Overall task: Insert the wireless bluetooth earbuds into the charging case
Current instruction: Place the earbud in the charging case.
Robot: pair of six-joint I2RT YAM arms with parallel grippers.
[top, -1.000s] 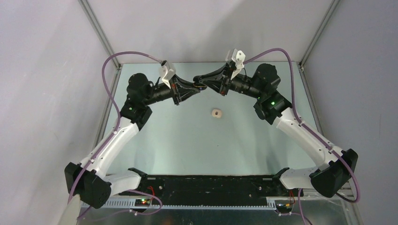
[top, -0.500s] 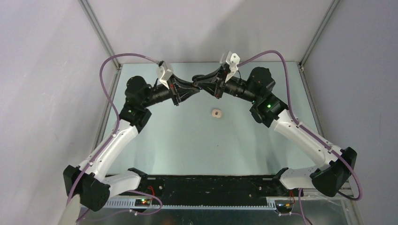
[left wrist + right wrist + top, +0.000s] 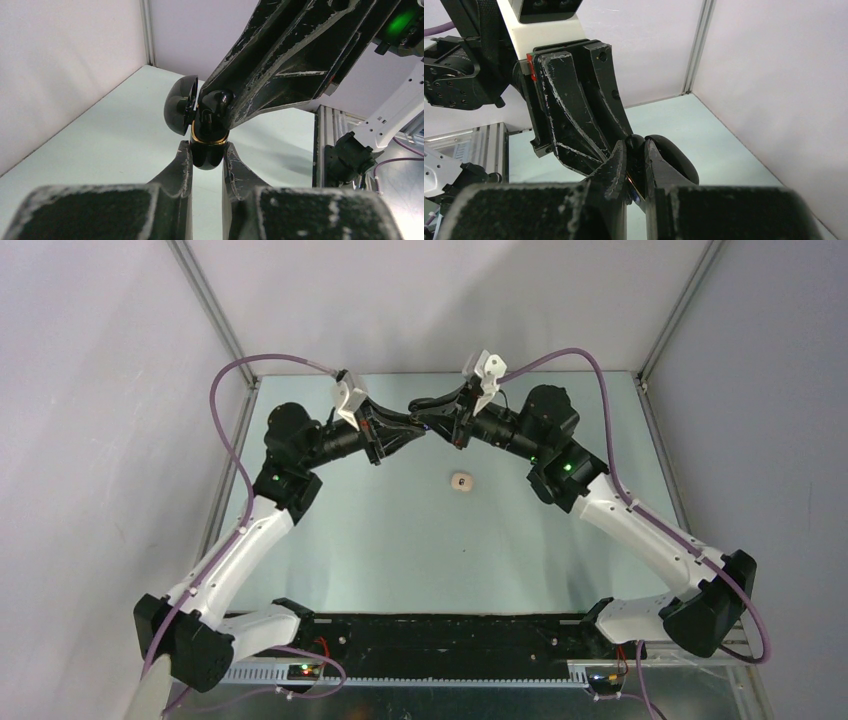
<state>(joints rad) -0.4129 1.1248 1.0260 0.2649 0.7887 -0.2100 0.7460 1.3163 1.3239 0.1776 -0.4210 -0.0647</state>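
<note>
My right gripper (image 3: 635, 150) had slid left since a second before. Its jaws were pinched on a black earbud (image 3: 216, 98) at the mouth of the open charging case (image 3: 206, 156), whose lower half my left gripper (image 3: 206, 146) clamped. A small cream-white piece (image 3: 460, 481) lay on the table (image 3: 400, 540) below us, well apart from the far wall (image 3: 430, 300).

The top external camera hangs high above and behind the black charging case (image 3: 421, 425), looking down across the whole table (image 3: 400, 540); the case shows small and far off. The left wrist camera sits close beside the case, looking along its own fingers (image 3: 177, 170) toward the right arm. The right wrist camera faces it from the case's opposite side, equally close. Both wrist views share the case and the black earbud (image 3: 220, 98) at its mouth.
</note>
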